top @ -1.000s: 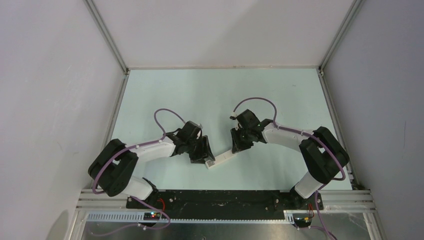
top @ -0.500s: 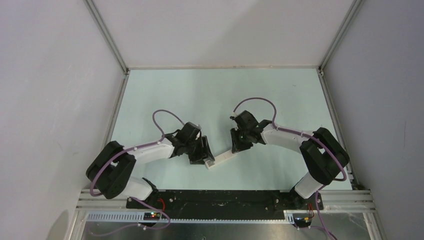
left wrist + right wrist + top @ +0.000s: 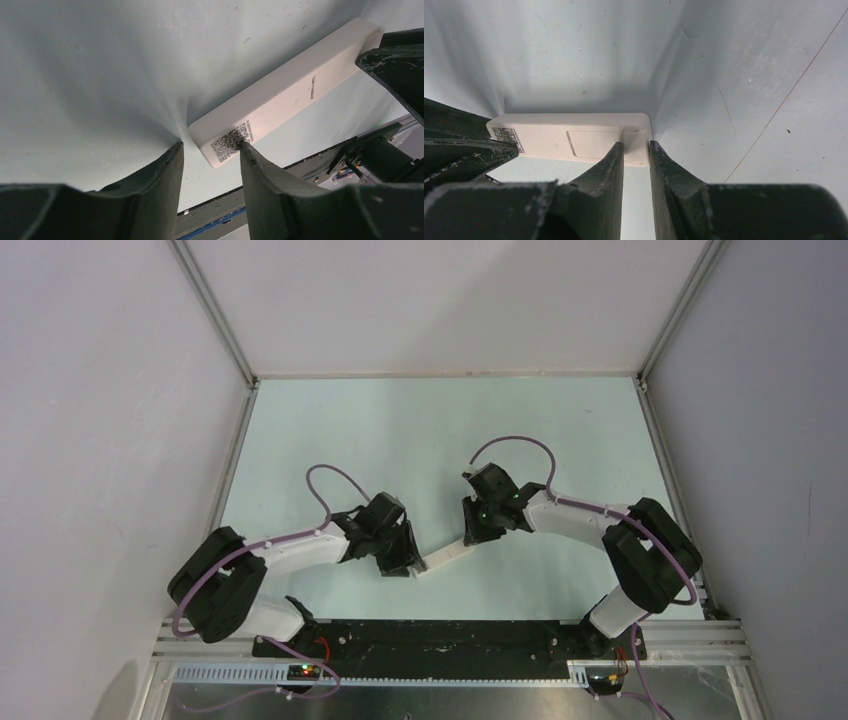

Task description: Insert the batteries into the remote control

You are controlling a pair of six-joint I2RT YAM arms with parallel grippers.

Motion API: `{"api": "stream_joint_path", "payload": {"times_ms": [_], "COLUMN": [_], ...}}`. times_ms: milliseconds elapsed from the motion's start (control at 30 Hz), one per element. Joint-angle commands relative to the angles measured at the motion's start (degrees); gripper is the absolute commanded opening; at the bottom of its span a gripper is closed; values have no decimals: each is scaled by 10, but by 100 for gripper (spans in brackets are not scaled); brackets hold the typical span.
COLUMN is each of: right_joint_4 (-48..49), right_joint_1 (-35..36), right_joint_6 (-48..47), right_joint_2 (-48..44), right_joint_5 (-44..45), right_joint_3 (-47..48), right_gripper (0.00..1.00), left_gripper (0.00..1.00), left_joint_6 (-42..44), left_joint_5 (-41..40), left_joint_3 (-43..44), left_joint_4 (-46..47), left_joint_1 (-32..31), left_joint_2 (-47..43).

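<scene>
White, slim, rectangular plastic remote control [image 3: 448, 558] lies back-up on your pale green table [image 3: 420, 430], its long axis running from left gripper [image 3: 211, 149] to right gripper [image 3: 635, 146]. Left jaws stand apart, straddling the QR label [image 3: 231, 141] end; right jaws are narrowly parted at the battery cover [image 3: 591, 143], so your right arm looks nearer the bay. No batteries show

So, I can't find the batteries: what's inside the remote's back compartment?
That cannot be seen. The remote lies back up on the table, and its cover is closed over the compartment. No batteries show in any view.
</scene>
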Motion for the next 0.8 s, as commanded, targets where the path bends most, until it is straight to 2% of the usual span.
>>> {"api": "stream_joint_path", "payload": {"times_ms": [0, 333, 767], "right_joint_4": [19, 28, 46], "right_joint_1": [22, 39, 77], "right_joint_6": [13, 15, 39], "right_joint_2": [18, 21, 18], "right_joint_5": [6, 3, -7], "right_joint_3": [-28, -30, -33], "right_gripper": [26, 26, 25], "left_gripper": [49, 42, 38], "left_joint_6": [-18, -18, 1], "left_joint_5": [-29, -24, -17], "left_joint_3": [5, 34, 74], "left_joint_4": [-24, -25, -25], "left_joint_1": [-4, -9, -21], "left_joint_2": [-5, 13, 32]}}
